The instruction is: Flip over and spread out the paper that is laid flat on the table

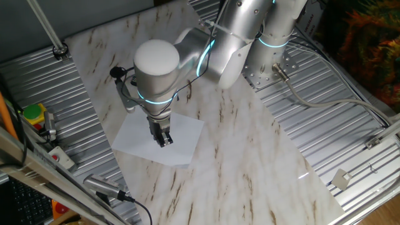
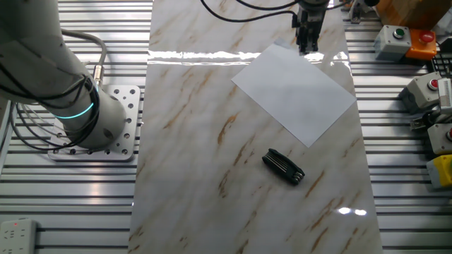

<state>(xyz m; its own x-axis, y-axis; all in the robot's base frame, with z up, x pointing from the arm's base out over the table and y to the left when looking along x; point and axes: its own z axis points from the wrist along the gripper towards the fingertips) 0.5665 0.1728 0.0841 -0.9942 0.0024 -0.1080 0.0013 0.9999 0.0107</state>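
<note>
A white sheet of paper (image 2: 294,94) is seen lying flat on the marble-patterned table (image 2: 205,162), turned at an angle to the board's edges. The gripper (image 1: 165,140) is held above the paper, pointing down, near one of its edges in the other fixed view. Its fingers appear close together; nothing is seen gripped between them. A black folding tool (image 2: 283,167) lies on the table near the paper's corner
</note>
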